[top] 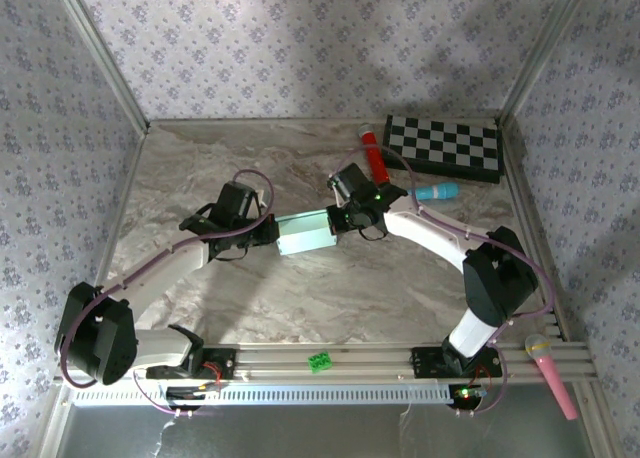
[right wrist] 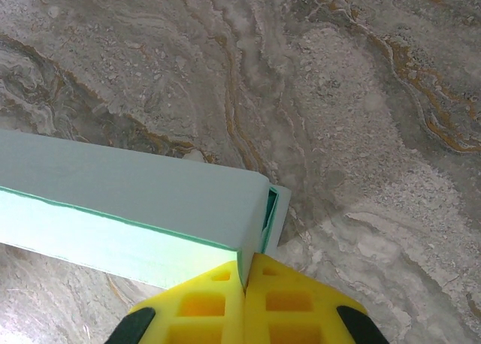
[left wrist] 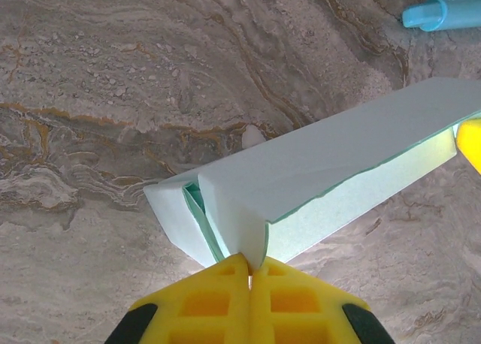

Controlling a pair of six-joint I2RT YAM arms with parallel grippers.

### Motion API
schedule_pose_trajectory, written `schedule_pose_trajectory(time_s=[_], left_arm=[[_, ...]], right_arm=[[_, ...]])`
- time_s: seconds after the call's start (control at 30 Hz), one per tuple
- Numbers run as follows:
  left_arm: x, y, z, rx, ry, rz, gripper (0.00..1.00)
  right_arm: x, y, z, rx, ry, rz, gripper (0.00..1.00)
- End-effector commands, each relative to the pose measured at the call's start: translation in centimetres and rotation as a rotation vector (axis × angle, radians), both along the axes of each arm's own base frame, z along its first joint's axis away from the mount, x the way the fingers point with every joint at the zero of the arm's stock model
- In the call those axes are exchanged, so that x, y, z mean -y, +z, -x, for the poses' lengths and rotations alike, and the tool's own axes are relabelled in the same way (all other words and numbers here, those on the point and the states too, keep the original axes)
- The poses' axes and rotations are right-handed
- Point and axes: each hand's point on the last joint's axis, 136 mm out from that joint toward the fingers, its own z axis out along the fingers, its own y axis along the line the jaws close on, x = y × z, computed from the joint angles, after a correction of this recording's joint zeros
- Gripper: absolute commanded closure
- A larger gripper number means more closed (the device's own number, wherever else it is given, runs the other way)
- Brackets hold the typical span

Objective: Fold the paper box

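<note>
Pressed shut at the left gripper (left wrist: pixel 249 265), yellow pads together with a thin card edge of the paper box (left wrist: pixel 331 164) nipped between. Likewise at the right gripper (right wrist: pixel 246 273): closed on the card at the opposite end. Held between the two, lengthwise, near mid-table: pale mint-green, long and rectangular, a deeper green showing inside the end flaps. Touching the table (top: pixel 200 178) or just above it; cannot tell which.

Underneath and all round, a marbled grey-brown surface, matte. Beyond the right gripper, toward the far right corner: a red cylinder (top: pixel 374 161), a teal-blue microphone (top: pixel 437 192) just beside the right forearm, and a black-and-white checkerboard (top: pixel 443 146) close to the back wall.

Enclosed on three sides by floral-papered walls (top: pixel 300 38) with metal corner posts (top: pixel 105 53). Along the near edge, a ribbed metal rail (top: pixel 380 358) with a small green piece (top: pixel 320 360) on it and a pink microphone (top: pixel 552 373) at its right end.

Open marble to the left and in front of the box; tighter at the far right, among the toys.
</note>
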Motion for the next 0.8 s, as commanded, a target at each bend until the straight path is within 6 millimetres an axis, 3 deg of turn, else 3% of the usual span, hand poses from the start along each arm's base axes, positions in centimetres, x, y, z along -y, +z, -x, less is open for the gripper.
schedule_pose_trajectory(time_s=[0.0,0.1,0.17,0.47,0.63,0.77], left_arm=[[-1.4,-4.5,3.9,-0.18,-0.037,-0.094,1.0],[-1.8,-4.7,4.2,-0.184,-0.04,-0.113,1.0],[-1.9,-4.9,4.4,-0.189,-0.045,-0.124,1.0],[-2.0,-5.7,4.7,-0.214,-0.061,-0.158,1.0],[-2.1,-5.5,4.7,-0.207,-0.063,-0.172,1.0],[-2.1,-5.4,4.5,-0.204,-0.069,-0.178,1.0]], right_arm=[[-0.1,-3.1,3.0,-0.117,0.065,0.053,1.0],[-0.1,-3.3,3.1,-0.121,0.068,0.058,1.0],[0.7,-4.6,4.0,-0.151,0.066,0.082,1.0],[0.9,-5.5,4.5,-0.171,0.07,0.101,1.0],[0.8,-3.8,3.8,-0.113,0.06,0.082,1.0],[0.8,-1.6,2.9,-0.038,0.041,0.06,0.86]])
